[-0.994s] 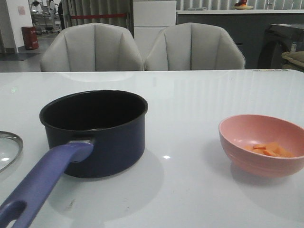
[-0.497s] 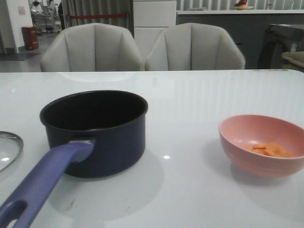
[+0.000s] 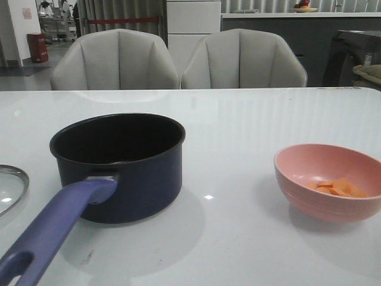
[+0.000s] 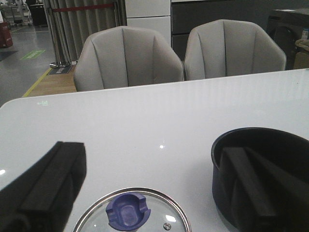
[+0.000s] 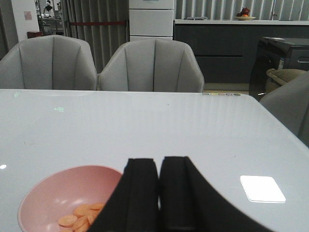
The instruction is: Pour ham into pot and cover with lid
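Fingers: left gripper (image 4: 159, 193) spread wide over the lid, right gripper (image 5: 159, 193) pressed together, holding nothing | table (image 3: 250, 125) white, glossy | pot (image 3: 119, 164) toward left edge, handle pointing to near edge | pink bowl (image 3: 328, 180) near right edge | lid (image 4: 133, 212) flat at left edge | ham (image 3: 338, 188) lies in bowl

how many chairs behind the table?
2. Front view: one grey chair behind the table's far edge on the left, above the pot; a second chair right of it, near centre. More may sit outside the frame.
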{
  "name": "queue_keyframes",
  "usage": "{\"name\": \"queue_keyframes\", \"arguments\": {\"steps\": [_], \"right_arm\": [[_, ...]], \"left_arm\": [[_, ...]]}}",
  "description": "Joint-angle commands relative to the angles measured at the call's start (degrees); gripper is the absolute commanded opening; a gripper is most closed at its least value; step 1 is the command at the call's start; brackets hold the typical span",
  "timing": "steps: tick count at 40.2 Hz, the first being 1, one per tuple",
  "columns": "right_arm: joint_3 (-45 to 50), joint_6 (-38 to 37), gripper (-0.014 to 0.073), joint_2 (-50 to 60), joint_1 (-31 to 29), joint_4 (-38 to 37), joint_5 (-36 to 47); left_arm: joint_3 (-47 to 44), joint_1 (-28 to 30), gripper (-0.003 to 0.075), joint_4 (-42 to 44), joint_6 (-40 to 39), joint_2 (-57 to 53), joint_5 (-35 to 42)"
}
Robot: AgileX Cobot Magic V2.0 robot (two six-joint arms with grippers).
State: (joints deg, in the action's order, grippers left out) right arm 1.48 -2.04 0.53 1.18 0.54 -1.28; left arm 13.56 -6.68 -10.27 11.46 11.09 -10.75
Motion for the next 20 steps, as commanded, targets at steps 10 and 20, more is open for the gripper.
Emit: {"name": "queue_keyframes", "arguments": {"steps": [10, 20], "right_arm": [[-5.04, -0.74, 0.0161, 0.31, 0.10, 0.00, 6.53], [-20.64, -0.74, 0.0161, -13.98, 0.10, 0.00, -7.46]], "left_arm": [[1.56, -0.49, 0.0606, -0.30, 0.21, 0.58, 5.06], [1.56, -0.49, 0.0606, -0.30, 0.21, 0.58, 5.06]]}}
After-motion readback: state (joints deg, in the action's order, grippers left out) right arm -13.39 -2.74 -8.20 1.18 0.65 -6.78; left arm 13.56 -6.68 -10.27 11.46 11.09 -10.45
